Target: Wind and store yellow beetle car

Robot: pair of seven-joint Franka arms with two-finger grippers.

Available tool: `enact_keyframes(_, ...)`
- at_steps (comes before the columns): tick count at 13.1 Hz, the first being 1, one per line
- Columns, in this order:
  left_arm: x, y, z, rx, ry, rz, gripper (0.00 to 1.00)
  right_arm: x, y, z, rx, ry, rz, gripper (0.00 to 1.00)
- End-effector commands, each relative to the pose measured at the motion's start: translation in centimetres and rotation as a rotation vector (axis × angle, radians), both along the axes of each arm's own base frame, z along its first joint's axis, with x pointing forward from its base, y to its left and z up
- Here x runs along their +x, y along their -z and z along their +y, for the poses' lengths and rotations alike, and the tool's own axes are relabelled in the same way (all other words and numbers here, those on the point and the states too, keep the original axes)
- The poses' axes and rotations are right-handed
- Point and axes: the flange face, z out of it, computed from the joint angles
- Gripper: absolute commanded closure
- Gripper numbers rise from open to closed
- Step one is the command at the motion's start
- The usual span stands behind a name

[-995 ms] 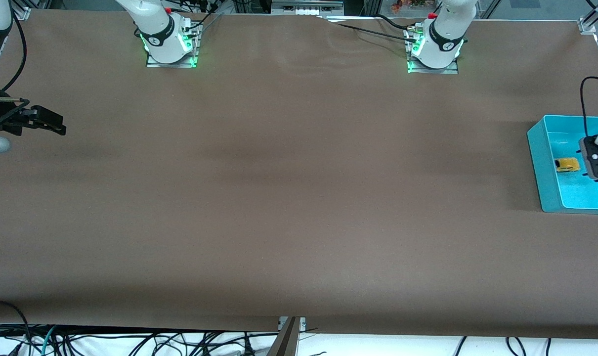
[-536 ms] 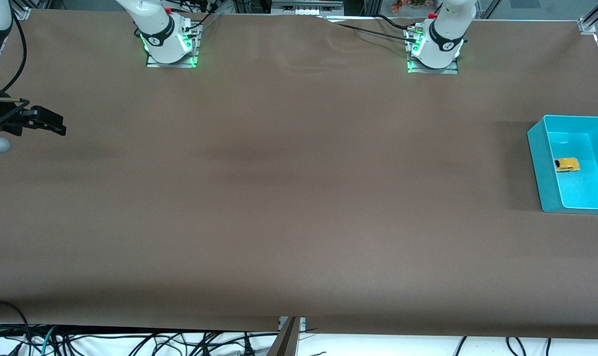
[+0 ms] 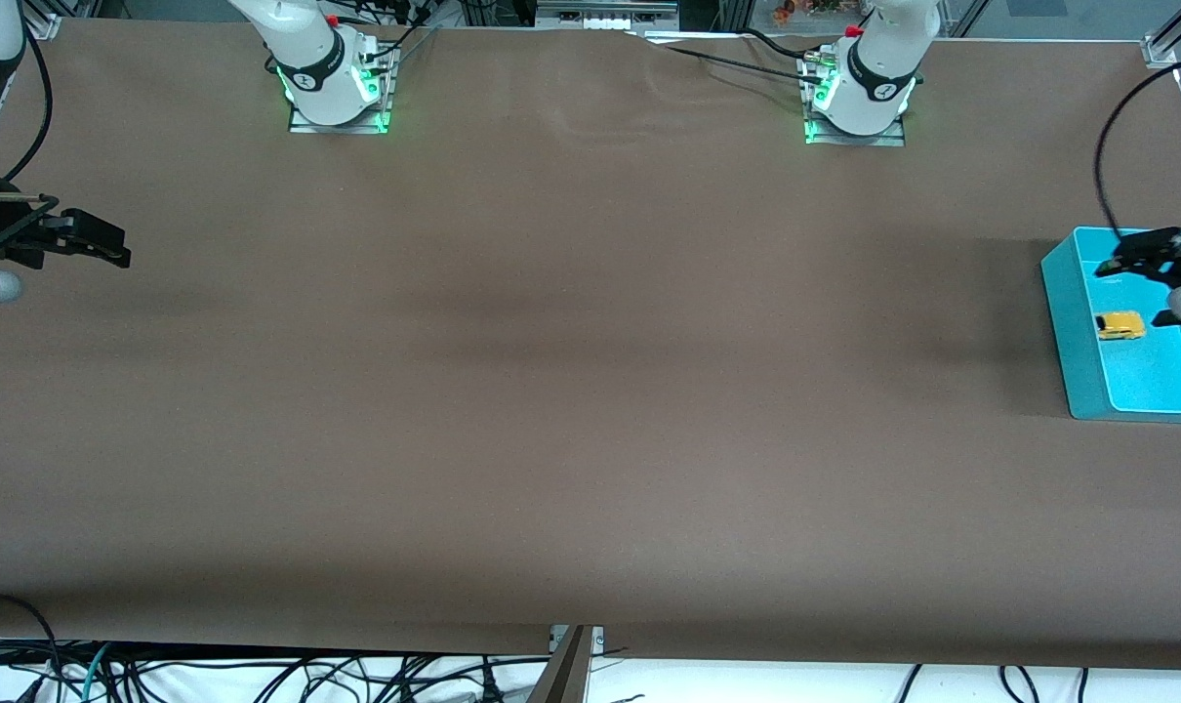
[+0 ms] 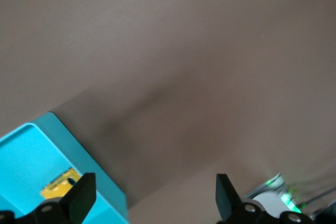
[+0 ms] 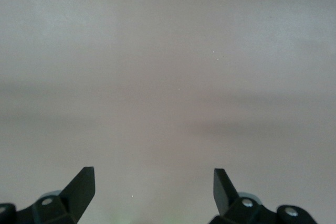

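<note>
Inside teal bin (image 3: pixel 1064 312), yellow beetle car (image 3: pixel 1120 325); left gripper (image 3: pixel 1142 293) above, jaws apart.

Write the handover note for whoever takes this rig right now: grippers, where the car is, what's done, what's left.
Left gripper: jaws open, empty, up over the teal bin at the left arm's end of the table.
Right gripper: jaws open, empty, waiting over the right arm's end of the table.
Yellow beetle car: lying on the bin floor, close to the wall that faces the table's middle, touched by neither gripper.
Done: car is stored in the bin. Whether it was wound cannot be told from these views.
Left: apparently nothing but pulling the left arm clear.
</note>
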Motion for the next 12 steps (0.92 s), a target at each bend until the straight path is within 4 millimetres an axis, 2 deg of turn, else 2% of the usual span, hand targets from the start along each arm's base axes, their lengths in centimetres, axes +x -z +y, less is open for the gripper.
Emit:
enact_keyframes(1,-2.1,-4.6,-7.5,0.105,-0.277,-0.039,0.0,0.3,-0.6,-0.1,-0.001,-0.012,-0.008,0.0)
enact_keyframes(2,-2.3,-5.0,-9.7,0.132,-0.348,-0.071,0.0,0.4,-0.6,-0.1,0.0,-0.012,-0.009,0.0)
enact_keyframes(3,-2.7,-5.2,-10.6,0.144,-0.41,-0.118,0.0,0.4,-0.5,-0.2,0.0,-0.011,-0.006,0.0)
enact_keyframes(7,-3.1,-5.5,-10.3,0.141,-0.453,-0.185,0.0,0.5,-0.5,-0.2,0.0,-0.009,-0.008,0.0)
enact_keyframes(12,-5.4,-4.9,-10.6,0.115,-0.521,-0.199,0.0,0.4,-0.5,-0.3,0.0,-0.008,-0.006,0.0)
